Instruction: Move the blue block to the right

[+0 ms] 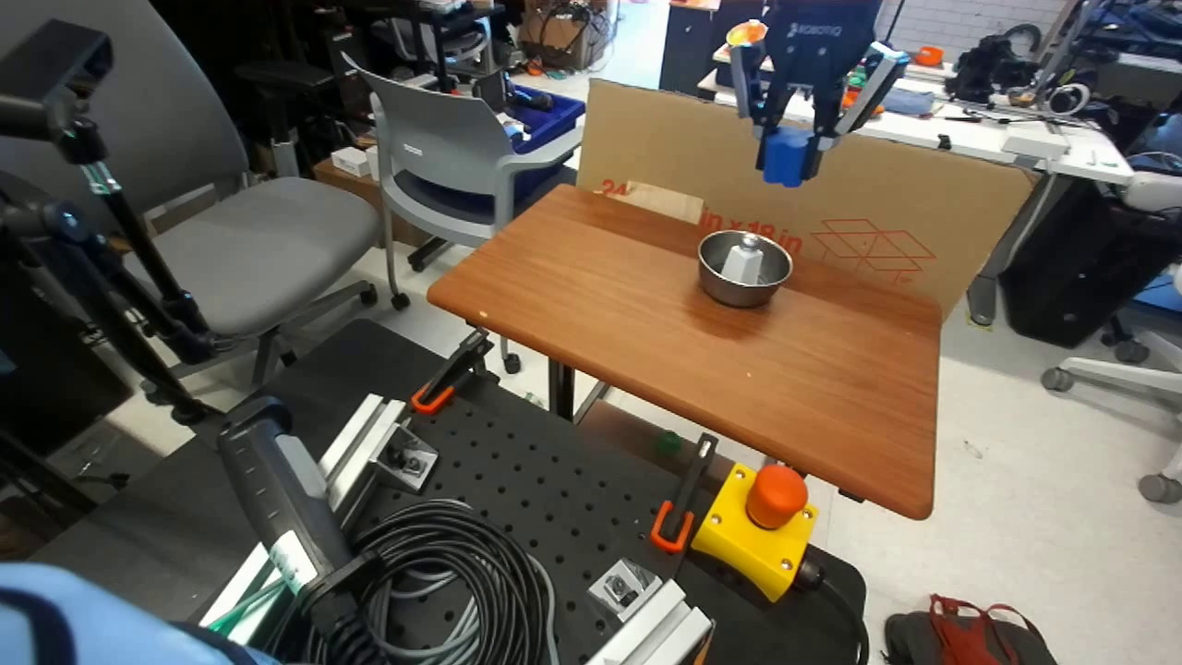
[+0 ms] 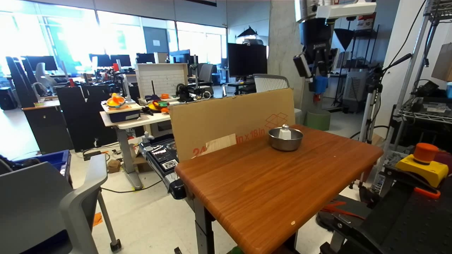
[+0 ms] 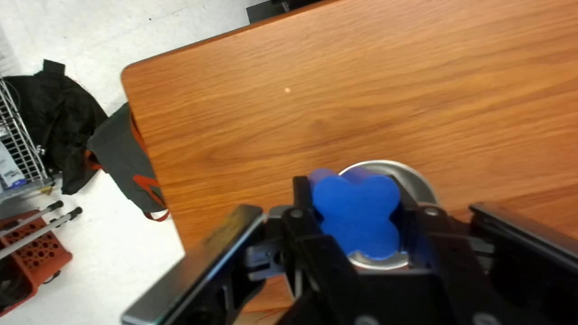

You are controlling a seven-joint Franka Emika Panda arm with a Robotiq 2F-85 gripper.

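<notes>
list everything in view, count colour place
Blue block: 1, blue, in the claw above the table
Table: 1, brown, mid-scene
Metal bowl: 1, silver, on the table
White piece: 1, white, shiny-topped, inside the bowl
Cardboard sheet: 1, brown, upright by the table's edge
Yellow box: 1, yellow with orange button, on the perforated board
Perforated board: 1, black, beside the table
Clamps: 2, black and orange, at the board's edge
Cable coil: 1, black and grey, on the board
Chairs: at least 2, grey, on the floor
Bag: 1, grey and red, on the floor
Desk: at least 1, white, cluttered, beyond the cardboard
Claw: 1, black, gripping the block
</notes>
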